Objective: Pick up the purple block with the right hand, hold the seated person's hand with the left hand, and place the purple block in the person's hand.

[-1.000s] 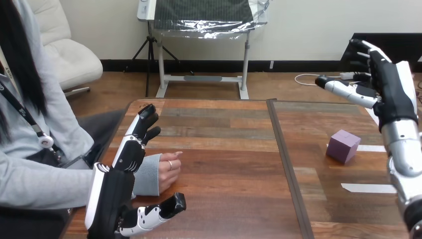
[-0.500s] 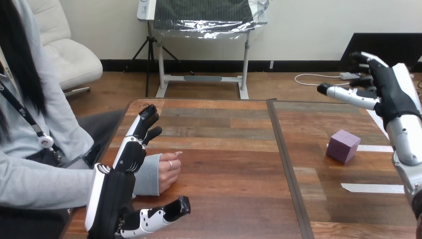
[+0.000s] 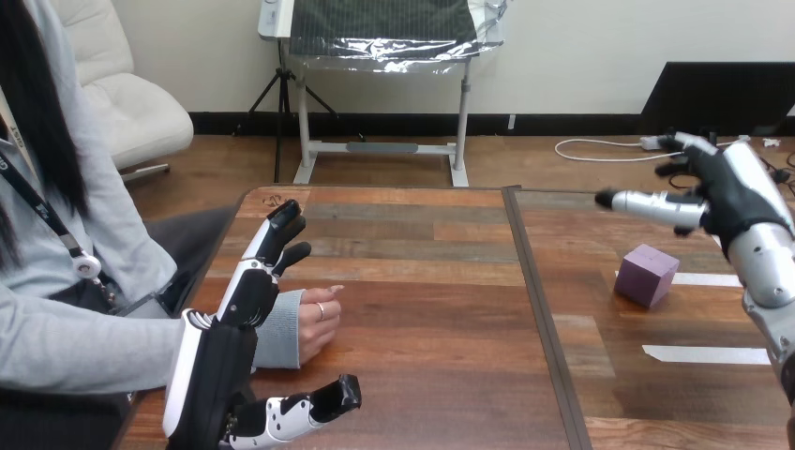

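Where the purple block sits, white tape strips lie nearby.

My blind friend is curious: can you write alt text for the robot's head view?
The robot's open right hand hovers near, not touching, a purple cube-shaped block on the wooden table. Its open left hand reaches alongside the seated person's curled hand.

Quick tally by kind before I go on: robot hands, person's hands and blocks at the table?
Robot hands: 2, the left hand and the right hand
Person's hand: 1
Purple block: 1
Total: 4
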You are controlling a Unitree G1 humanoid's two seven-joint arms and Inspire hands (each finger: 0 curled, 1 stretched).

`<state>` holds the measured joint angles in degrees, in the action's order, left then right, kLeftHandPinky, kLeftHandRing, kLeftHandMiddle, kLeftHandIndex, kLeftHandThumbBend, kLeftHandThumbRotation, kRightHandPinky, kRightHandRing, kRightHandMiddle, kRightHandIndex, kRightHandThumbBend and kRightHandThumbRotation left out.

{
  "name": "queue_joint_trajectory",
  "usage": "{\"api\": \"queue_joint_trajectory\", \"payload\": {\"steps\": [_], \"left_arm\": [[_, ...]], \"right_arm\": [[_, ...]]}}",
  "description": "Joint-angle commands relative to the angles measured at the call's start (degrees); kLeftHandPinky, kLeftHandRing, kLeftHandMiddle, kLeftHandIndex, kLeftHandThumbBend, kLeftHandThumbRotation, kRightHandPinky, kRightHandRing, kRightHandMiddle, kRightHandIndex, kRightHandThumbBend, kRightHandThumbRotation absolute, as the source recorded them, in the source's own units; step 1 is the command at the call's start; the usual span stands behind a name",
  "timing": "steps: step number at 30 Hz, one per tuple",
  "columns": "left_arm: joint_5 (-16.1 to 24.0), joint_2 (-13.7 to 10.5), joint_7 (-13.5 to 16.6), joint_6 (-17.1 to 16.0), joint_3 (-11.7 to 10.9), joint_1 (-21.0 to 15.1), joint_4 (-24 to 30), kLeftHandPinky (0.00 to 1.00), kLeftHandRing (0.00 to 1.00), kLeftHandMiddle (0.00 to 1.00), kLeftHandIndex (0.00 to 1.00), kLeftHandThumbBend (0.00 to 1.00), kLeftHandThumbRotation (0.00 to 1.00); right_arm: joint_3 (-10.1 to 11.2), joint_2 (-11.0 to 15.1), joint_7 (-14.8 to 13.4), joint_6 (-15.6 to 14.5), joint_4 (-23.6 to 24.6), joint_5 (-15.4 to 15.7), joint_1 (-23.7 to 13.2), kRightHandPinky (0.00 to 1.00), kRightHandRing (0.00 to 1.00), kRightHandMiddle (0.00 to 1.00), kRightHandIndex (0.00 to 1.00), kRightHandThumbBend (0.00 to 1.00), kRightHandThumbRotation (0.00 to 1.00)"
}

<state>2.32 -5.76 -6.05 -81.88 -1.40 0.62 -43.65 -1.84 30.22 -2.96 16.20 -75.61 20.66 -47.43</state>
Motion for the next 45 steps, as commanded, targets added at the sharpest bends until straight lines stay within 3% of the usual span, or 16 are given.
{"api": "queue_joint_trajectory", "payload": {"steps": [1,7,12,28,34,37,40,45], "left_arm": [[-0.1,0.5,0.5,-1.0,-0.2,-2.0,-0.3,0.85,0.93,0.95,0.93,1.0,0.58],[-1.1,0.2,0.2,-0.5,0.7,-1.6,0.2,0.86,0.93,0.96,0.93,1.0,0.57],[-2.6,0.0,-0.2,-0.5,1.8,-1.5,0.3,0.88,0.94,0.96,0.93,1.0,0.55],[-3.1,-0.2,-0.4,-1.1,1.6,-1.0,0.4,0.89,0.94,0.96,0.93,1.0,0.55],[-2.7,-0.1,-0.2,-1.0,1.2,0.0,1.3,0.88,0.94,0.96,0.92,1.0,0.57],[-2.5,-0.1,-0.1,-1.2,0.9,0.5,1.7,0.87,0.93,0.95,0.92,1.0,0.58],[-2.4,-0.2,-0.1,-1.6,0.8,0.9,2.0,0.86,0.93,0.95,0.92,1.0,0.59],[-2.5,-0.4,-0.1,-1.7,0.7,1.5,2.7,0.85,0.92,0.94,0.92,1.0,0.59]], "right_arm": [[-2.0,1.3,1.3,-1.8,-0.7,1.5,-5.0,0.57,0.7,0.83,0.91,1.0,0.46],[-3.2,1.2,2.2,-3.7,-1.2,2.8,-4.7,0.66,0.76,0.84,0.92,1.0,0.46],[-4.1,1.1,3.1,-5.3,-1.6,3.6,-4.5,0.64,0.75,0.83,0.92,1.0,0.46],[-6.5,0.2,5.1,-8.8,-2.4,5.6,-2.7,0.63,0.77,0.84,0.93,0.97,0.45],[-7.7,-0.3,5.2,-10.0,-2.7,6.5,-1.4,0.45,0.57,0.64,0.93,0.95,0.44],[-8.4,-0.5,5.1,-10.7,-2.8,7.1,-0.8,0.41,0.54,0.61,0.94,0.94,0.44],[-8.9,-0.8,5.4,-11.4,-2.9,7.5,-0.3,0.45,0.59,0.66,0.94,0.93,0.46],[-9.1,-1.1,5.9,-12.0,-3.1,7.6,0.5,0.6,0.73,0.78,0.95,0.9,0.47]]}}
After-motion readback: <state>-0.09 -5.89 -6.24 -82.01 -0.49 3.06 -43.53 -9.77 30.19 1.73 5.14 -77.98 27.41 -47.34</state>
